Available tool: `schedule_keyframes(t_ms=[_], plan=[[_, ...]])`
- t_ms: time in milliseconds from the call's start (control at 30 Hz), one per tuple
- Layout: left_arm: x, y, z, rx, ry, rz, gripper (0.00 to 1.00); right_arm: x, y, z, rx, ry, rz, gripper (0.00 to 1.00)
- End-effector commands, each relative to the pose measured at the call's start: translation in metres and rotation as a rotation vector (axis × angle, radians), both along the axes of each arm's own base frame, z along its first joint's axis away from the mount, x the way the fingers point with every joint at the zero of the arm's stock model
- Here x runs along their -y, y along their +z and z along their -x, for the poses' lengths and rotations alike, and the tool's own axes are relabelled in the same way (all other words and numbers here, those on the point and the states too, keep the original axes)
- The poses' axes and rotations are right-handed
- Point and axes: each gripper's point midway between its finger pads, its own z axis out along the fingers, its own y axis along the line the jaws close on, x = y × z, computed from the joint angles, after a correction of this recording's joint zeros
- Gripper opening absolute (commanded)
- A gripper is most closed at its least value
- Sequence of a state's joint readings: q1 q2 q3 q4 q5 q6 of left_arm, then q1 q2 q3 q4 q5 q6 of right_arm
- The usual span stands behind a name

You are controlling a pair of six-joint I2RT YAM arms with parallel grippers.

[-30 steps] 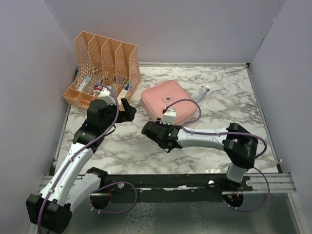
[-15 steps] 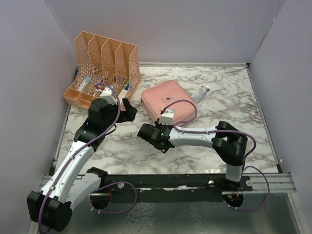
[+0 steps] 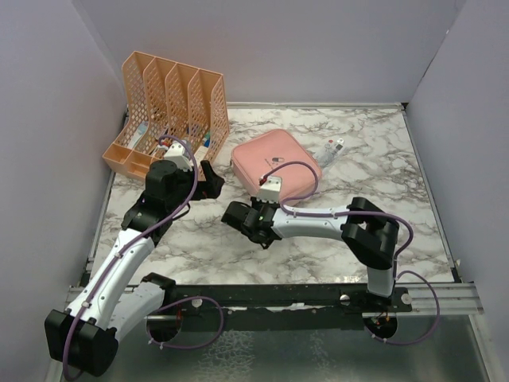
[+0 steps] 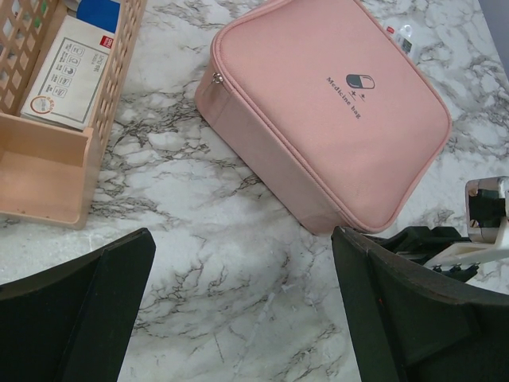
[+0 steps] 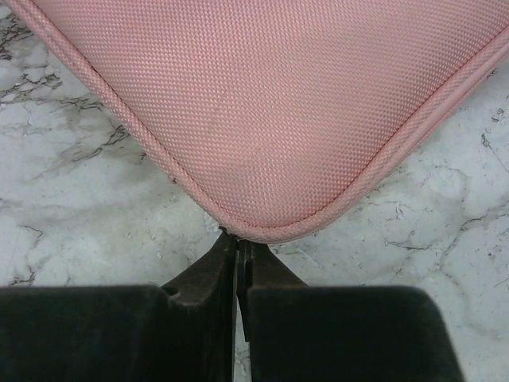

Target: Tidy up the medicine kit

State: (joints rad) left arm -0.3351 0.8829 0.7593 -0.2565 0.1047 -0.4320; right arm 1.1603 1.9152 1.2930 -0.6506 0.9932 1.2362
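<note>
The medicine kit (image 3: 274, 159) is a pink square zip case lying shut on the marble table, pill logo up (image 4: 334, 103). A zip pull (image 4: 216, 77) sits at its left corner. My right gripper (image 3: 262, 203) is shut, its tips (image 5: 237, 239) at the upper rim of the case's near corner (image 5: 262, 103). Whether anything is pinched between them is hidden. My left gripper (image 3: 208, 179) hovers open over bare marble (image 4: 242, 239) to the left of the case, nothing between its fingers.
An orange perforated file rack (image 3: 171, 103) stands at the back left, holding a white box (image 4: 67, 72) and other small items. A small white tube (image 3: 332, 150) lies behind the case to the right. White walls close in the table on three sides.
The right gripper's jaws have closed at the case's near corner, and that arm has shifted slightly left. The left arm has barely moved and stays open.
</note>
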Motion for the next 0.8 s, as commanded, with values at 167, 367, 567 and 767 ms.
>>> schedule_keyframes(t_ms=[167,367,567,767], plan=[[0.004,0.018,-0.005,0.046,-0.013,0.020,0.96,-0.008,0.024,0.001,0.045,0.192,-0.009,0.01],[0.028,0.015,0.000,0.022,-0.132,0.096,0.94,0.000,0.017,0.032,0.001,0.454,-0.045,0.01],[0.058,-0.006,0.000,-0.082,-0.203,0.243,0.91,-0.006,0.005,0.067,-0.095,0.678,-0.085,0.01],[0.088,-0.038,-0.003,-0.117,-0.188,0.364,0.93,-0.011,0.001,0.088,-0.159,0.794,-0.118,0.01]])
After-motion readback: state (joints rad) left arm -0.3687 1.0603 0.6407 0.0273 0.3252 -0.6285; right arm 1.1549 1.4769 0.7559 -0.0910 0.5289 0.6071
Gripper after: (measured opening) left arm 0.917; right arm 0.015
